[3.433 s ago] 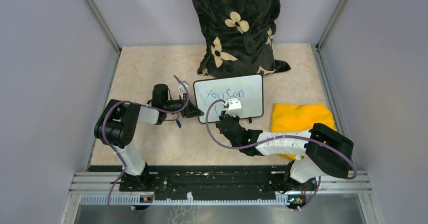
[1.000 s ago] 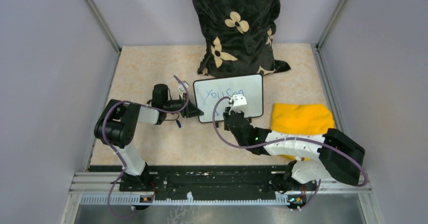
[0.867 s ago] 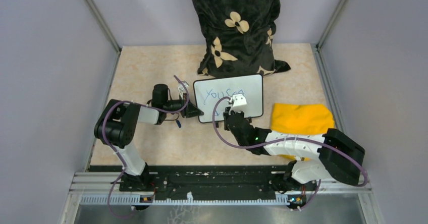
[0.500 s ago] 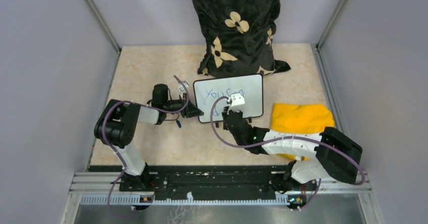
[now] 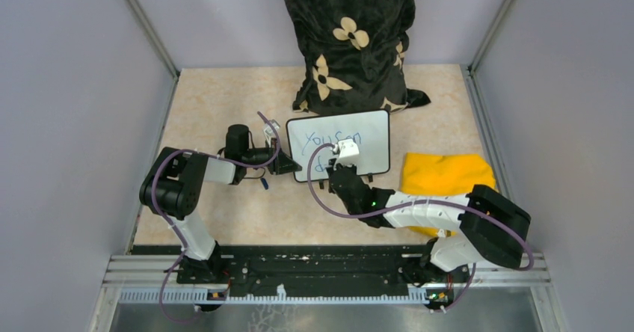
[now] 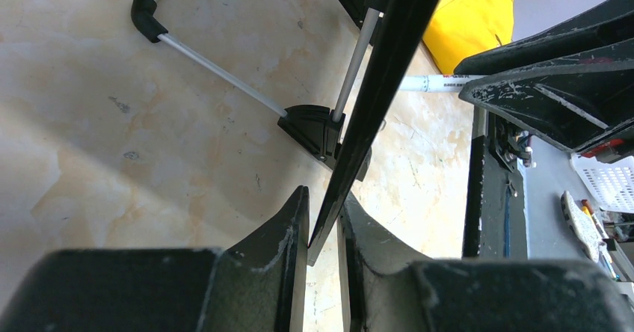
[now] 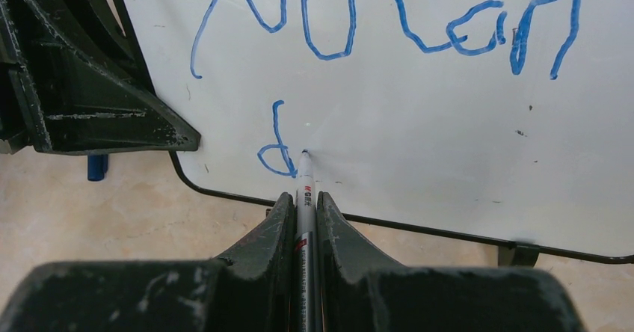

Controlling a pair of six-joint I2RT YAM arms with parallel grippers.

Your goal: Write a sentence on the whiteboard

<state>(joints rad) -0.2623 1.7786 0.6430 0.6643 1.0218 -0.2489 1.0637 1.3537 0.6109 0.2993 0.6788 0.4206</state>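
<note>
Whiteboard (image 7: 419,108) reads "You can" above a lone "d".

top view: the right gripper (image 5: 335,166) and its wrist camera cover the lower middle of the whiteboard (image 5: 374,134), just right of the second line of the sentence (image 5: 334,137); the yellow cloth (image 5: 447,173) runs under the right arm; the floral cushion (image 5: 348,40) is cut by the top edge. left wrist view: the whiteboard is edge-on, its face unseen; only a short stretch of the marker (image 6: 441,84) shows; clutter (image 6: 598,212) at far right is blurred. right wrist view: the frame clips the whiteboard's top and right side; a small blue object (image 7: 96,167) is half hidden behind the left gripper (image 7: 168,134).
</note>
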